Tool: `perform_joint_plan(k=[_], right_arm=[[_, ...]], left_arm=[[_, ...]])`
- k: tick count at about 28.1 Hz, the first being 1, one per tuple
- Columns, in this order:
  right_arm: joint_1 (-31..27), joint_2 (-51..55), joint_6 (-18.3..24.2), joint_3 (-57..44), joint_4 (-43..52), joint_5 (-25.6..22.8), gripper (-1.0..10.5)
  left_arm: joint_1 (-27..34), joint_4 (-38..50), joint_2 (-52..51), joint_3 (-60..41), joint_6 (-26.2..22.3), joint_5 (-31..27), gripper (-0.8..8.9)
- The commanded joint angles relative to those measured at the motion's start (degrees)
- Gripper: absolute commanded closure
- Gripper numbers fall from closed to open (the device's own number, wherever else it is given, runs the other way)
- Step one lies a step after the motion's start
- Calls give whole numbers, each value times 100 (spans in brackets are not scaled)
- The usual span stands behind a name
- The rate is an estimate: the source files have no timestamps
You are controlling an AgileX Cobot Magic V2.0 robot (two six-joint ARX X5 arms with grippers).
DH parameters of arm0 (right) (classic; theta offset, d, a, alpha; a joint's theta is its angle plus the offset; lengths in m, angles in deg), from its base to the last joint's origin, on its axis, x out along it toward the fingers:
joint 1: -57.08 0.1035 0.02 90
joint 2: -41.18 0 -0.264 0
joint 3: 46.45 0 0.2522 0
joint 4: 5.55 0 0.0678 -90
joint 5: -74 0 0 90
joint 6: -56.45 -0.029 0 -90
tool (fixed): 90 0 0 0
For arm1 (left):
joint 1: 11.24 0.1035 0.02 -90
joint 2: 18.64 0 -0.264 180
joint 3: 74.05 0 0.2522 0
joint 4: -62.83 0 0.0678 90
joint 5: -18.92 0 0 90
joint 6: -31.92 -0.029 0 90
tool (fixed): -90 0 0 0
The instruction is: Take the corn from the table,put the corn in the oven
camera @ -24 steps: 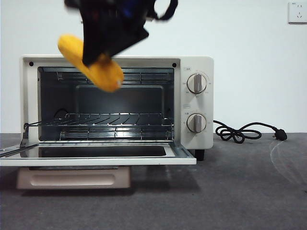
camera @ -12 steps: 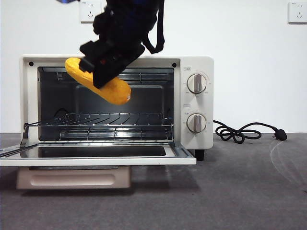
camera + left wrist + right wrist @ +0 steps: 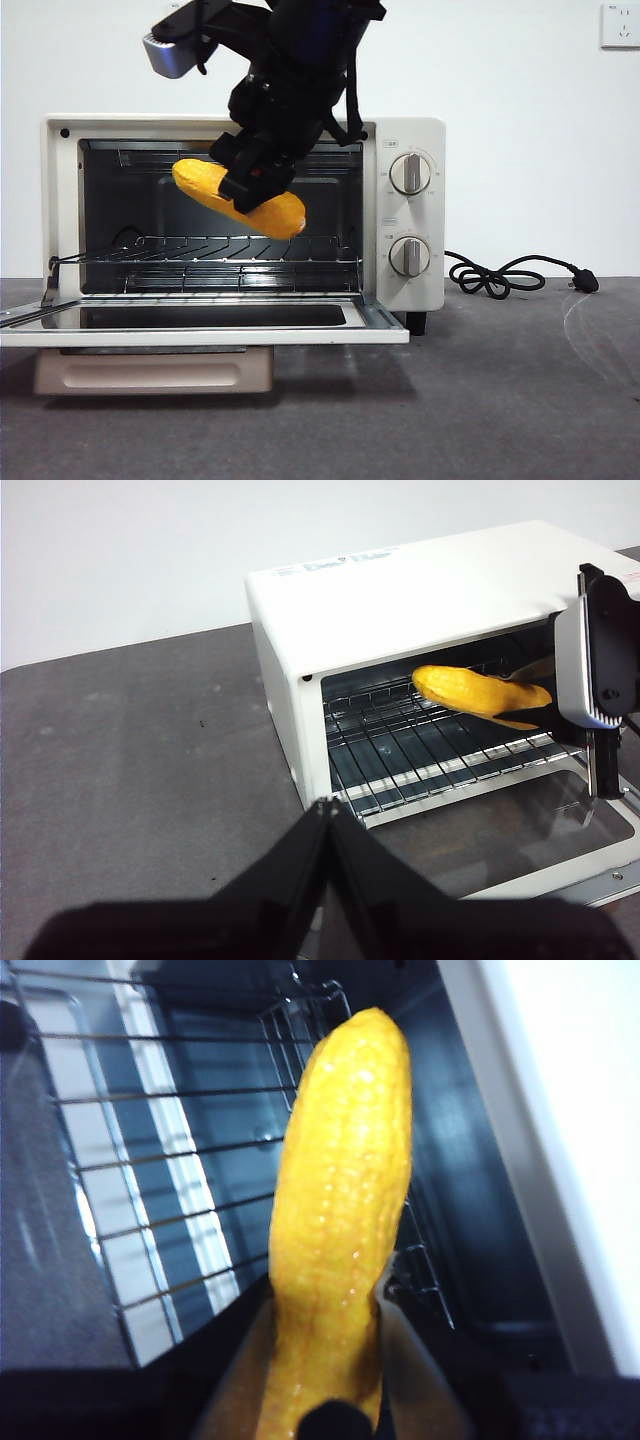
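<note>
The single corn cob (image 3: 238,199), clamped across its middle by the right claw (image 3: 252,180), hangs tilted in the mouth of the one open oven (image 3: 418,132), above the wire rack (image 3: 215,250) and clear of it. It looks stiff, light and glossy, so I judge a mid-length hold across the bumpy kernels safest against slipping or swivelling. The left claw (image 3: 328,815) waits closed and empty over the tabletop (image 3: 130,740).

corn (image 3: 240,198): glossy, bumpy | oven (image 3: 404,215): smooth cream | table (image 3: 500,400): matte
</note>
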Motion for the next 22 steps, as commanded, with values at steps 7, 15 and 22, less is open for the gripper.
perform_joint_plan(k=[7,15,22], right_arm=[[-42,-98,70,22,2,181,775],[-42,-98,24,22,9,177,651],[-28,-98,-22,22,2,173,595]], left_arm=[[-22,-20,-24,-22,-13,2,819],[-22,-107,-24,-22,-7,2,819],[-22,-105,-24,-22,-9,2,819]])
